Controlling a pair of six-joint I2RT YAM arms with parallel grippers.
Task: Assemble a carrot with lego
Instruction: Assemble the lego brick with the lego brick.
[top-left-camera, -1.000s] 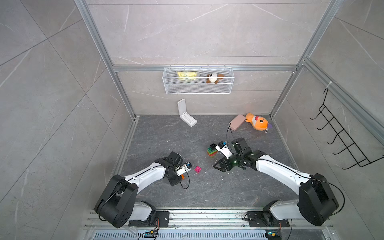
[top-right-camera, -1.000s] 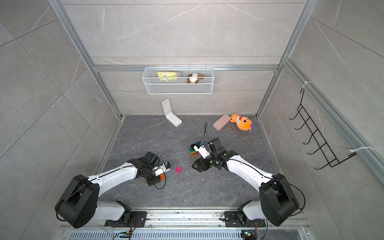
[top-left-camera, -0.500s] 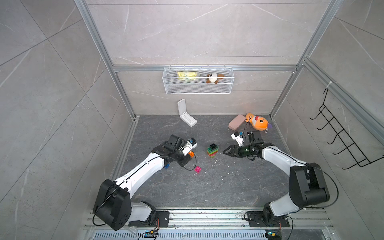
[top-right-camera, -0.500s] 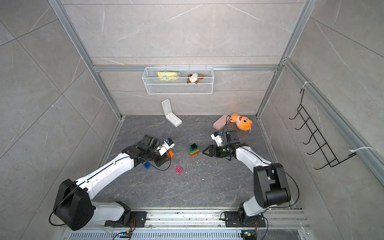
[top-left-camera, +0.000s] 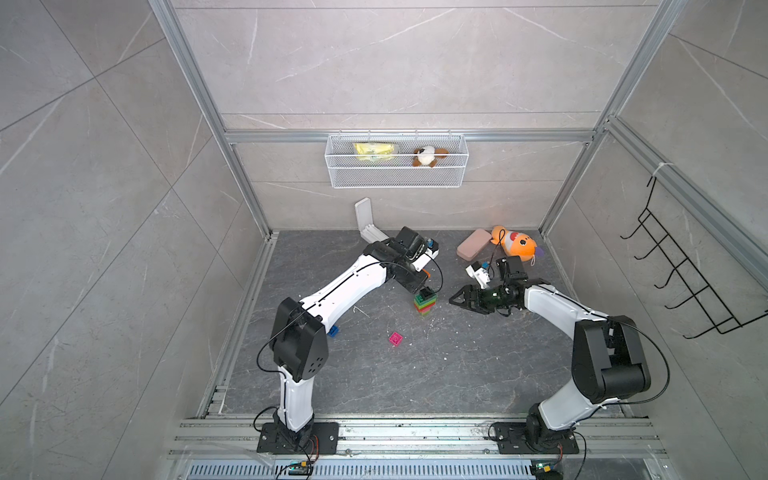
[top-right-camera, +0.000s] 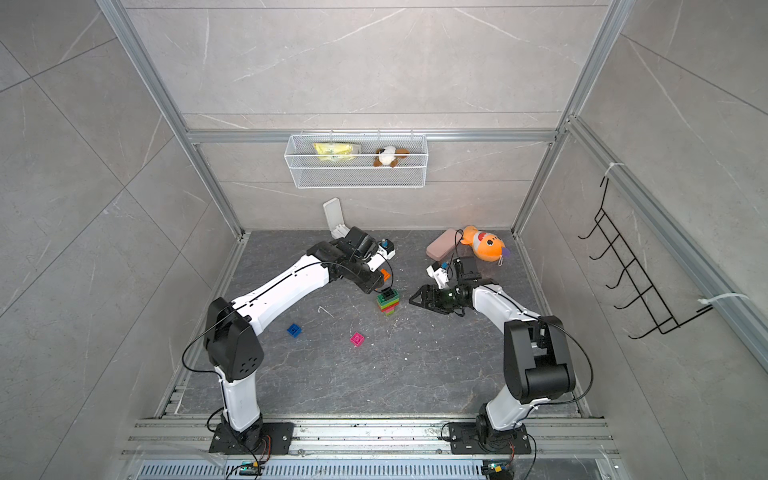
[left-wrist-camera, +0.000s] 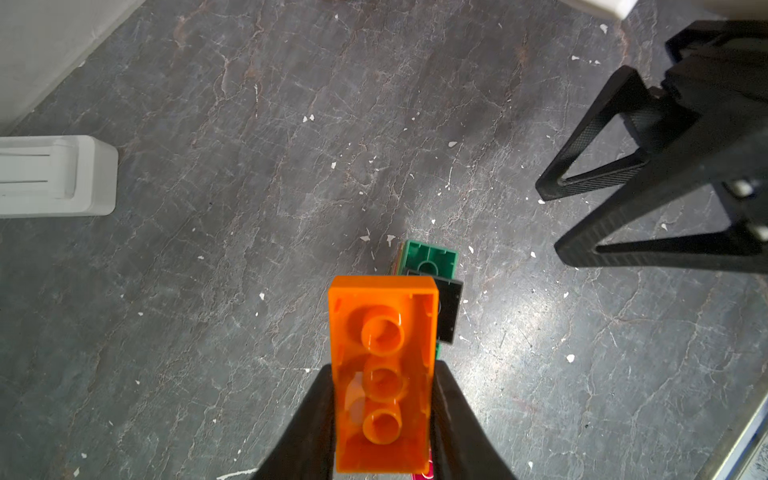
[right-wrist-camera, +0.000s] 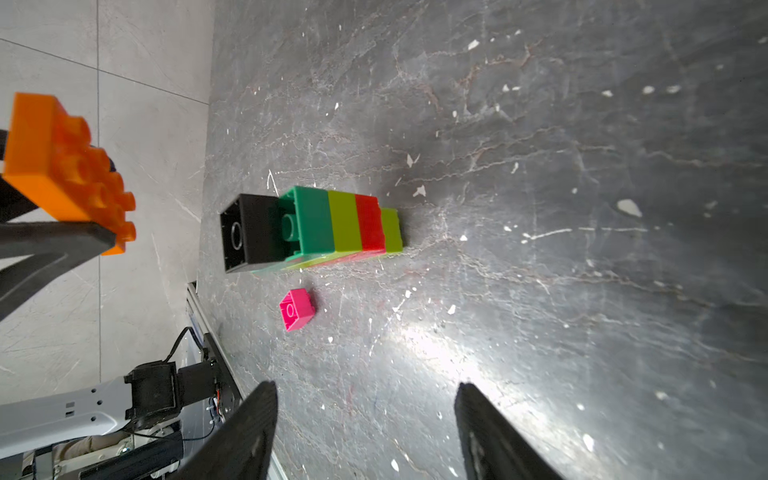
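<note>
Carrot stack (right-wrist-camera: 328, 224): upright on worktop (right-wrist-camera: 540, 291), black brick (right-wrist-camera: 249, 232) topmost.
Left pincer (left-wrist-camera: 384, 374): clamped on orange oblong brick (left-wrist-camera: 382, 316), over the stack.
Right pincer (right-wrist-camera: 365, 390): half spread, empty, beside the stack.
Handling: probably light, rigid, slick; grip across long sides.

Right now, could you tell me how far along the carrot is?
Done: a stack of lime, red, lime, green and black bricks stands. In hand: the left gripper holds an orange brick near its top; the right gripper is open. Left: pink brick and blue brick lie loose.
</note>
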